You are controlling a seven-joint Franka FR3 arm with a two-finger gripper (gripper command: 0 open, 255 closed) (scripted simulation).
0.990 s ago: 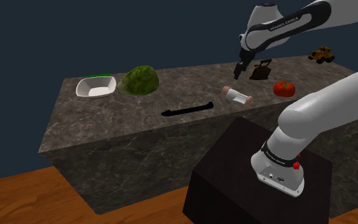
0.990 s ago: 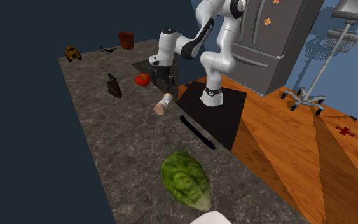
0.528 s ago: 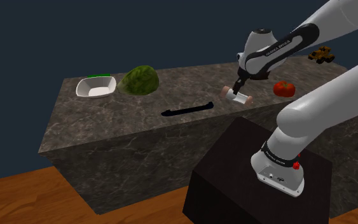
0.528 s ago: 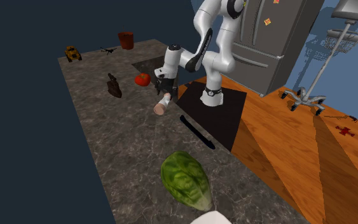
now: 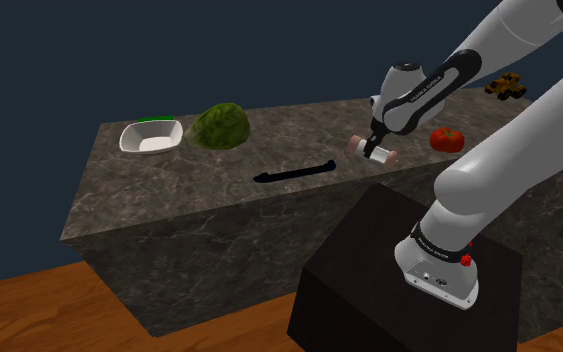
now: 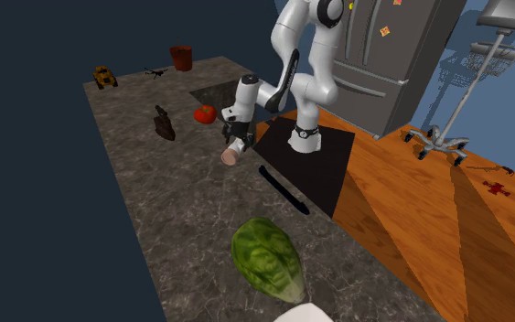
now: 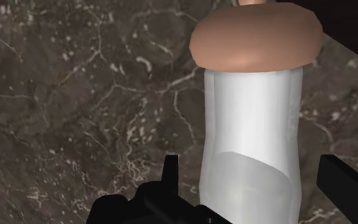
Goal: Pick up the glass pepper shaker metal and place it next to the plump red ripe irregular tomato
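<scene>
Shoulder view: pepper shaker (image 5: 372, 150) lies on its side on the table (image 5: 219, 195), near the tomato (image 5: 447, 139); end effector (image 5: 374, 141) is low over it.
Second exterior view: end effector (image 6: 235, 140) is just above the pepper shaker (image 6: 233, 153).
Wrist view: end effector (image 7: 248, 165) is spread wide, straddling the white, brown-capped pepper shaker (image 7: 254, 127) without clasping it.

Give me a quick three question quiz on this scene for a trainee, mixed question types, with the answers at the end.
1. True or false: the pepper shaker stands upright on the counter.
2. The gripper is: A) open, straddling the shaker; B) shut on the shaker; C) shut on nothing.
3. Fill in: in the shoulder view, the black knife lies to the shaker's ____.
Key: 1 false, it lies on its side; 2 A; 3 left.
</scene>
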